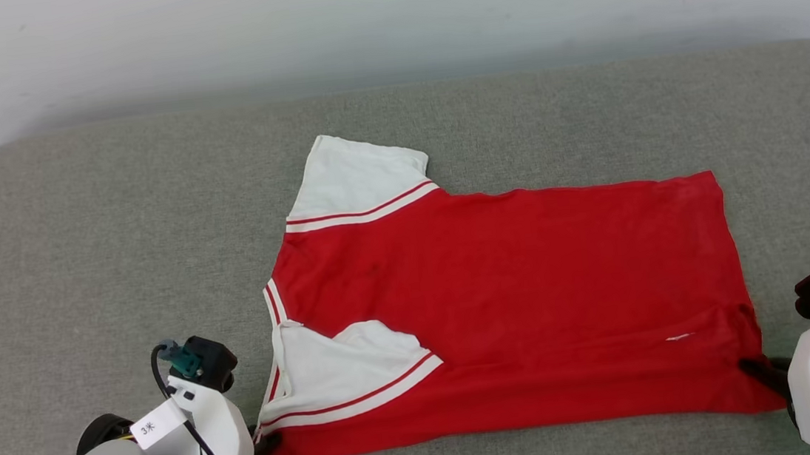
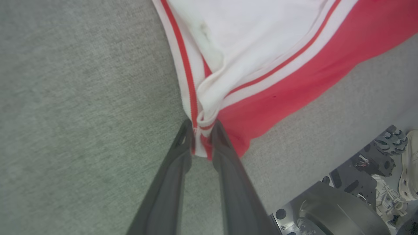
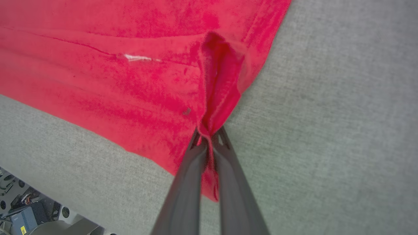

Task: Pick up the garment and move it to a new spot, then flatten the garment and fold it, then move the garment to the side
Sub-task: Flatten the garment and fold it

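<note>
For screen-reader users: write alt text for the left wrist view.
The left hand pinches a corner of the garment, a red shirt with a white, red-striped sleeve, lying on a grey fabric surface. Dark machine parts show at lower right.

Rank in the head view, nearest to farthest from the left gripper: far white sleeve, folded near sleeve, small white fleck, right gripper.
From the left gripper:
1. Folded near sleeve, beside it.
2. Far sleeve, toward the wall.
3. White fleck, by the right hem.
4. Right gripper, pinching the garment's right corner.
</note>
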Controlling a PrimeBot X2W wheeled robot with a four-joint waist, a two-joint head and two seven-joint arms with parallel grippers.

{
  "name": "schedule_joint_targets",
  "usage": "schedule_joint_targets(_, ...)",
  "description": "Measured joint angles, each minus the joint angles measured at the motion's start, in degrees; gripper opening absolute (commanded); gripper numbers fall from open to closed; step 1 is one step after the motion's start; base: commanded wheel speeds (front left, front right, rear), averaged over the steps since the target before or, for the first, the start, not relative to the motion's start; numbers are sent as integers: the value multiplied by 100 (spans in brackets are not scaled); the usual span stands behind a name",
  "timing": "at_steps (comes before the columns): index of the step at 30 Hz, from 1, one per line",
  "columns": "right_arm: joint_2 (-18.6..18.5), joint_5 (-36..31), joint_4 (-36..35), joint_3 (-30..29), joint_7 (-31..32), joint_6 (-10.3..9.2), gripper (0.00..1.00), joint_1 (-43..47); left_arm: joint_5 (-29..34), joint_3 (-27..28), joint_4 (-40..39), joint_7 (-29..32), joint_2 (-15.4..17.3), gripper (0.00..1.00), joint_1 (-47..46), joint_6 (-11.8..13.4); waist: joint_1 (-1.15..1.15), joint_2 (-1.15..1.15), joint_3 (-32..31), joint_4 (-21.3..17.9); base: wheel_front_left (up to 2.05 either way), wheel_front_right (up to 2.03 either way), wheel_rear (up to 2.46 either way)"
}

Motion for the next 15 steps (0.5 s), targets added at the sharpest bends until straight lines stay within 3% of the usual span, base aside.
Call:
schedule_joint_targets(5, 18, -119, -24, -168, -497, 0, 100, 36, 115, 52, -22, -223, 83, 100, -14, 47, 0, 0, -164, 26, 0, 0, 0)
schedule_joint_targets(15, 481, -839, -138, -1296, -2179, 0, 100, 66, 653, 472, -203, -1168, 229, 100, -476, 403, 0, 0, -377, -42, 0, 0, 0)
